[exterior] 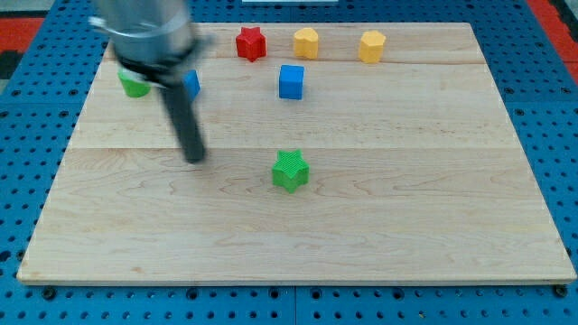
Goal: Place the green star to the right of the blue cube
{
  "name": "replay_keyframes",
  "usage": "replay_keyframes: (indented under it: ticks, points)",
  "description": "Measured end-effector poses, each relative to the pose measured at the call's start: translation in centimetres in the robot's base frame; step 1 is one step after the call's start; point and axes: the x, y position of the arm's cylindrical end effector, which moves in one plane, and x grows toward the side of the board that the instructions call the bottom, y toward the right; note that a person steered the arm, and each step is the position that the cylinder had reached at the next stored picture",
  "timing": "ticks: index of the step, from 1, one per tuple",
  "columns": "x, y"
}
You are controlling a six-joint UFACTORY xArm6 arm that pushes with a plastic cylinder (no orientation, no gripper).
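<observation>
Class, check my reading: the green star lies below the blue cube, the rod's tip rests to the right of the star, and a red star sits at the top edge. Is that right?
One detail is wrong. In the camera view my tip rests to the view's left of the green star, not its right, and apart from it. The rest holds: the green star lies below the blue cube, and the red star sits near the board's top edge.

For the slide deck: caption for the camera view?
My tip rests left of the green star, which lies below the blue cube on the wooden board.
</observation>
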Motion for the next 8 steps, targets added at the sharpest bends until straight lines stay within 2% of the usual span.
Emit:
replay_keyframes:
  ticks: [1,2,3,5,6,7,8]
  points:
    - [2.4,7.4]
    - [3.3,6.1]
    - [3.8,14.3]
    - [-3.5,16.6]
    - [-4.2,18.0]
    - [-1.2,16.4]
    - [-3.1,15.7]
